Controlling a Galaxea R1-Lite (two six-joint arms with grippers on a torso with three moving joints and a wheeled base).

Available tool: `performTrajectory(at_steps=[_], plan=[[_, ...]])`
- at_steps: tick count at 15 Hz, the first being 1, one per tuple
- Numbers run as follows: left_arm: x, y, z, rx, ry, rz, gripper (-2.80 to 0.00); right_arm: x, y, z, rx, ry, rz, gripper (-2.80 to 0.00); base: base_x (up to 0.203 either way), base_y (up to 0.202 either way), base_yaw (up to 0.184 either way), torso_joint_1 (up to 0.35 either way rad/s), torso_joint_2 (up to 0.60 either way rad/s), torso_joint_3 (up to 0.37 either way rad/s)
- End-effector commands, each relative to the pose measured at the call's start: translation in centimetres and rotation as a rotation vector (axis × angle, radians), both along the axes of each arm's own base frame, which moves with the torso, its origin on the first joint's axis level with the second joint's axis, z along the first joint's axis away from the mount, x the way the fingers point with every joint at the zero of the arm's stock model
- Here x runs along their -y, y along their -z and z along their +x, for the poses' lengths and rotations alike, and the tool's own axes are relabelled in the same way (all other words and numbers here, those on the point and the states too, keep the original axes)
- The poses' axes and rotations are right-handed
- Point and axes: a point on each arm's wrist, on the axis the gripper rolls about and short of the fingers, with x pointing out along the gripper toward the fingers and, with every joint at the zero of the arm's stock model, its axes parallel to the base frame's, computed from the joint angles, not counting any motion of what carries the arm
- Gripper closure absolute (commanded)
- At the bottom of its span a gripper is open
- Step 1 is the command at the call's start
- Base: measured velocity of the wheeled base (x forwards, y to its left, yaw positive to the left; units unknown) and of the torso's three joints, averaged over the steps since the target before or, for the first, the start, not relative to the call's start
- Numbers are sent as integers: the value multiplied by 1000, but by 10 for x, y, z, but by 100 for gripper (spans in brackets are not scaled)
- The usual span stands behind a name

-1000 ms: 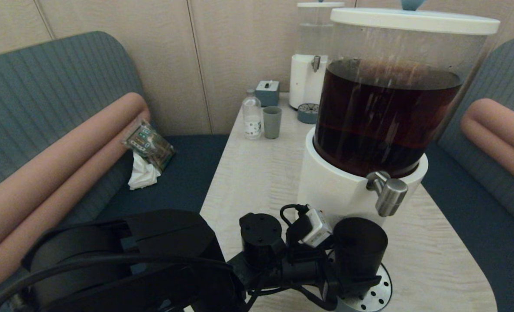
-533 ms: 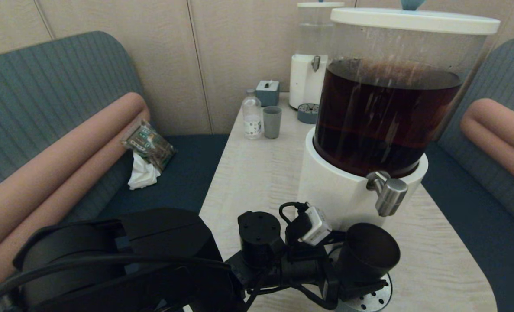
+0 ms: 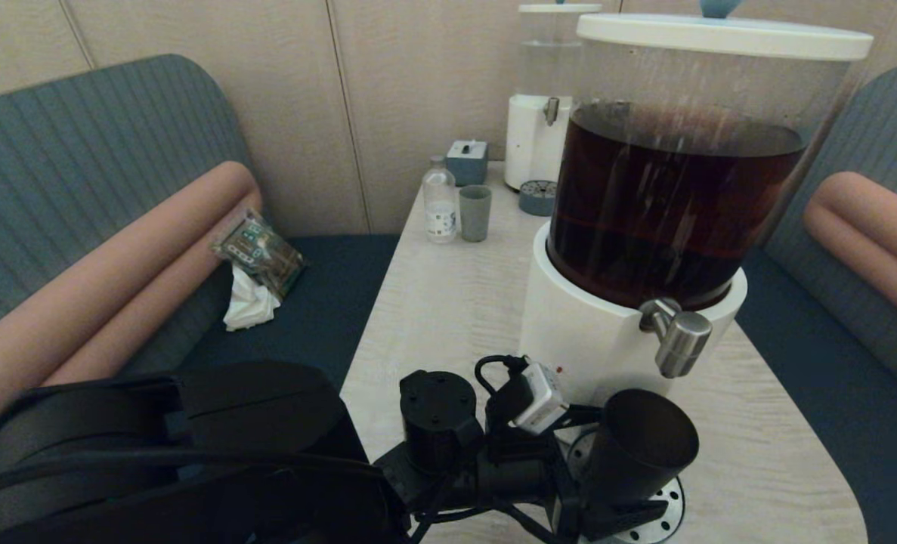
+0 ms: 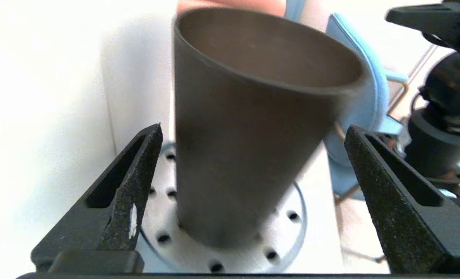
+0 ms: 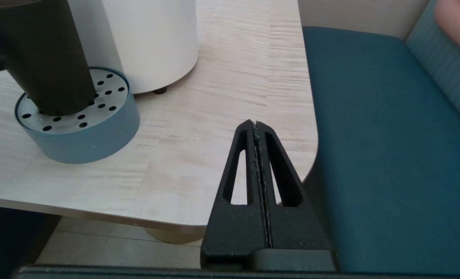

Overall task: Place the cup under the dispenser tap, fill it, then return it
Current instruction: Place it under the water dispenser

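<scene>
The black cup (image 3: 639, 447) stands on the round perforated drip tray (image 3: 658, 515) in front of the big dispenser's white base (image 3: 588, 332). It is upright, with its mouth roughly below the steel dispenser tap (image 3: 679, 341). My left gripper (image 4: 253, 128) is open, and its fingers (image 4: 136, 182) stand wide on either side of the cup (image 4: 245, 128) with gaps showing. My right gripper (image 5: 256, 124) is shut on nothing. It hangs low by the table's near right corner, apart from the cup (image 5: 45, 58).
The tank of dark brown liquid (image 3: 675, 204) towers over the tray. Far back stand a smaller clear dispenser (image 3: 542, 113), a grey-green cup (image 3: 474, 213), a bottle (image 3: 440, 200) and a small box (image 3: 467, 161). Blue bench seats (image 5: 385, 135) flank the table (image 3: 448, 302).
The cup has settled upright on the tray. My left arm has drawn back a little to the left and toward me.
</scene>
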Motion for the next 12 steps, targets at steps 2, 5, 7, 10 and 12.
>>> performTrajectory(at_steps=[2, 5, 7, 10, 12], plan=[[-13, -13, -12, 4, 4, -4, -280, 0, 2, 0, -2, 0, 1, 0, 0, 0, 0, 0, 0, 0], [-27, -22, -24, 1, 0, 2, -280, 0, 2, 0, -2, 0, -2, 0, 0, 0, 0, 0, 0, 0], [-37, -36, -33, 10, -11, -11, -280, 0, 2, 0, -2, 0, -2, 0, 0, 0, 0, 0, 0, 0], [-52, -60, -41, 38, -71, -60, -280, 0, 2, 0, -3, 0, -2, 0, 0, 0, 0, 0, 0, 0], [-64, -76, -43, 49, -168, -100, -280, 0, 2, 0, -2, 0, -2, 0, 0, 0, 0, 0, 0, 0]])
